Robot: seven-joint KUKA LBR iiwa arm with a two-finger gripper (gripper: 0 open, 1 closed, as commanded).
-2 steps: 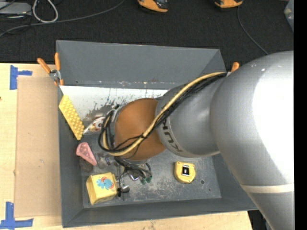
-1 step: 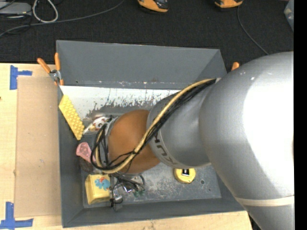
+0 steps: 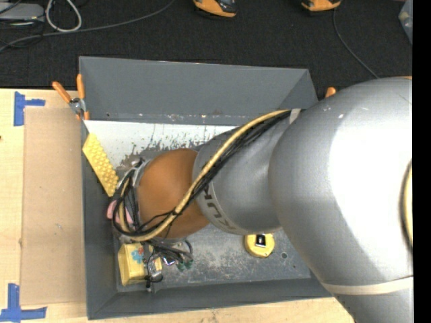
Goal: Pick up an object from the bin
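reaching down into the lower left corner of the bin [image 3: 195, 86], the gripper [image 3: 153, 268] is just beside a yellow block [image 3: 130, 264] with blue marks; nothing seems lifted, so the grasp and the raise are probably left to do; if the gripper is open or closed one cannot tell, since the orange wrist cover [image 3: 165, 187] and cables [image 3: 202, 173] hide it; a small round yellow thing [image 3: 259, 244] lies well apart.

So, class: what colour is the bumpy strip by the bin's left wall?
The strip is yellow; camera view.
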